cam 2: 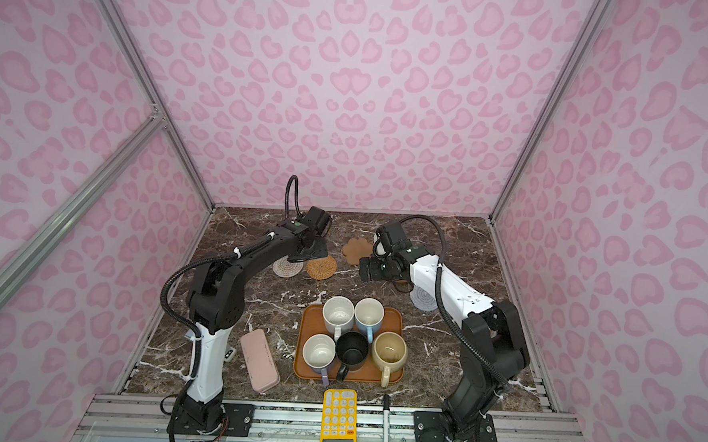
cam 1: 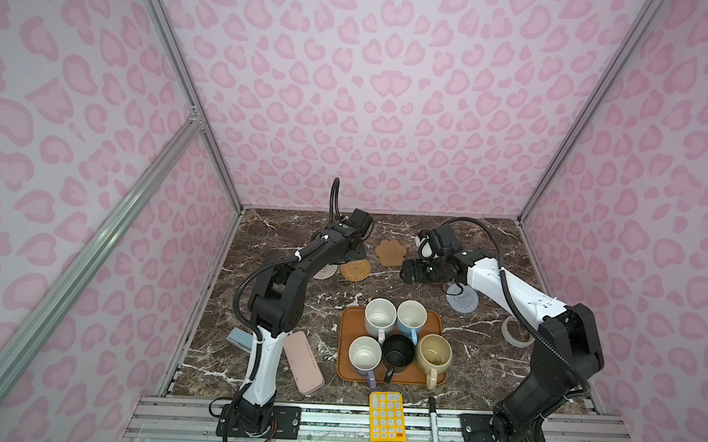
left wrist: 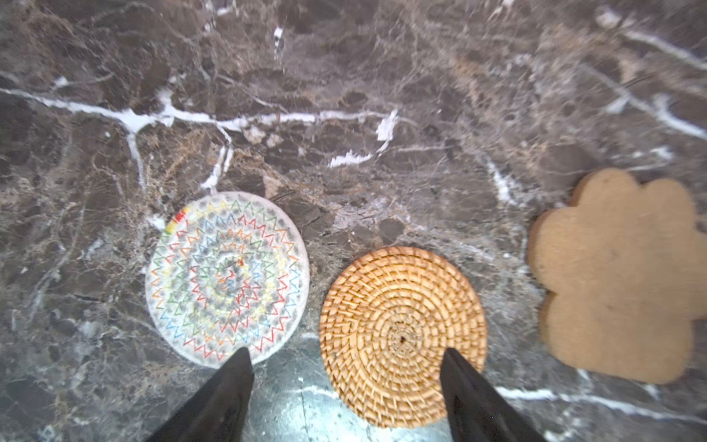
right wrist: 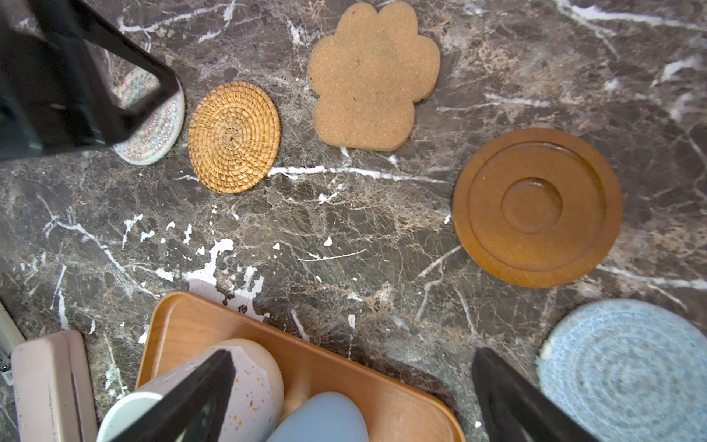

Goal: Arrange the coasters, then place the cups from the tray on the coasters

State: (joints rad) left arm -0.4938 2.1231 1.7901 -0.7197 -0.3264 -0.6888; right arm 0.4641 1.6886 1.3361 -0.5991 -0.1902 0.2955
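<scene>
Across the back of the marble table lie the coasters: white woven point(left wrist: 227, 277), tan rattan point(left wrist: 401, 336), cork paw point(right wrist: 373, 76), wooden disc point(right wrist: 537, 206) and grey-blue crocheted point(cam 1: 462, 298). My left gripper point(left wrist: 346, 350) hangs open just above the white and rattan coasters, holding nothing. My right gripper point(right wrist: 354, 353) is open and empty, above the table between the disc and the tray point(cam 1: 346, 367); it hides the disc in both top views. On the tray stand the speckled white point(cam 1: 380, 317), light blue point(cam 1: 411, 316), lavender point(cam 1: 365, 355), black point(cam 1: 398, 351) and cream-yellow point(cam 1: 434, 353) cups.
A pink oblong case point(cam 1: 303, 360) lies left of the tray beside the left arm. A beige tape roll point(cam 1: 515, 332) sits by the right arm. A yellow calculator point(cam 1: 386, 423) and a marker pen point(cam 1: 434, 428) lie at the front edge.
</scene>
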